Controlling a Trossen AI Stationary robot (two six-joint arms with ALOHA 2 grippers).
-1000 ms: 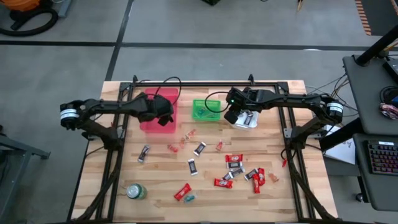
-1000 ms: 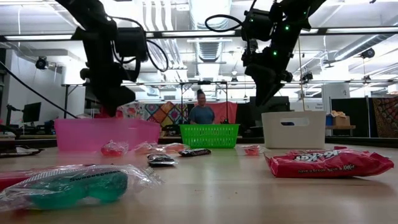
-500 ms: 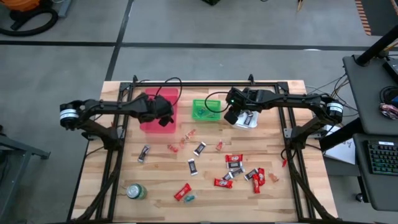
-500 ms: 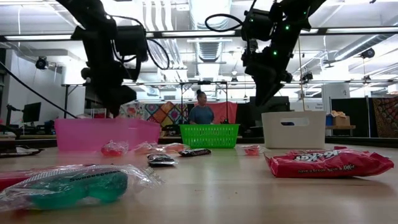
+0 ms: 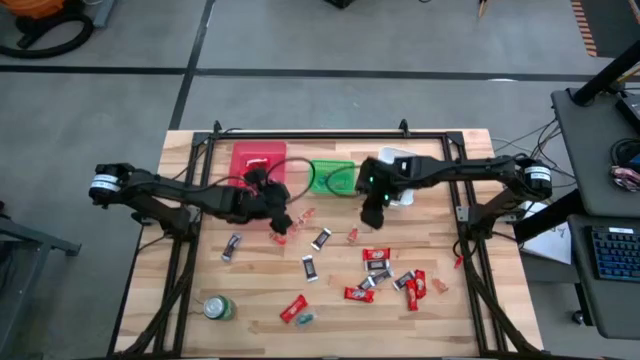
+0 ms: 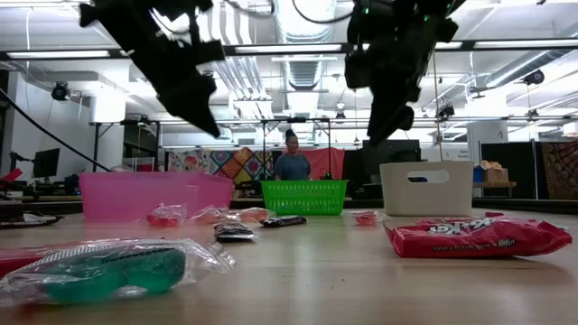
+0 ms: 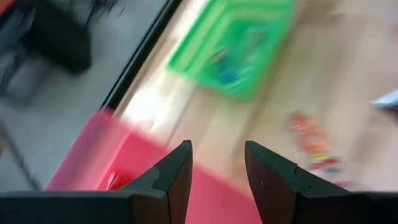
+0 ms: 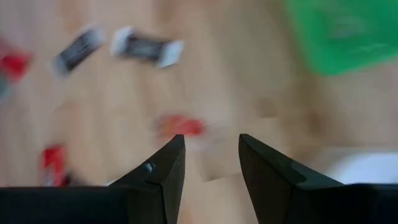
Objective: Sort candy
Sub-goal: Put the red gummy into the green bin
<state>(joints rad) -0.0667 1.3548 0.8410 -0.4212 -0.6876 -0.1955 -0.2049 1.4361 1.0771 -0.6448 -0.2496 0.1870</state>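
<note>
While both arms hang above the table, we note:
Left gripper (image 5: 281, 212): jaws parted, nothing between them; it sits just past the pink bin (image 5: 258, 165), over the small red sweets (image 5: 279, 238), likely lining up a pick.
Right gripper (image 5: 372, 213): jaws apart, empty, near the green basket (image 5: 331, 178) and white bin (image 5: 404, 160).
Candy (image 5: 378, 268): mostly loose on the wood, clustered toward the right arm's side; much sorting remains.
</note>
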